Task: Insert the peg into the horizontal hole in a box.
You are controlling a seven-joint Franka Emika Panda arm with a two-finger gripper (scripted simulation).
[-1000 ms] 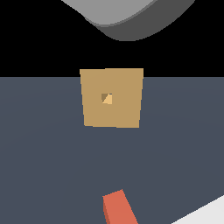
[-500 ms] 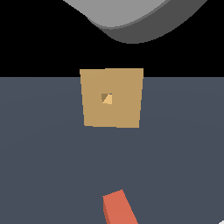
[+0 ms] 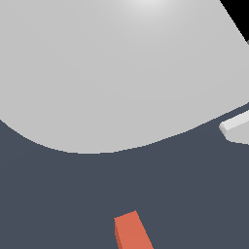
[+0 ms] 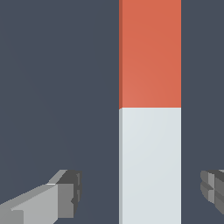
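Note:
In the wrist view the peg (image 4: 150, 109) lies flat on the dark surface, one half orange-red, the other white. My gripper (image 4: 141, 194) is open, with one fingertip (image 4: 68, 194) on each side of the white half and not touching it. In the exterior view only the peg's orange-red end (image 3: 132, 231) shows at the lower edge. The box and its hole are hidden behind the large grey arm body (image 3: 112, 73) that fills the upper part of that view.
The dark grey-blue table surface (image 3: 194, 194) lies around the peg. A pale grey part of the arm (image 3: 236, 124) shows at the exterior view's right edge.
The grey arm body has come down across the exterior view and now covers the box, which showed before. The peg's orange-red end has not moved.

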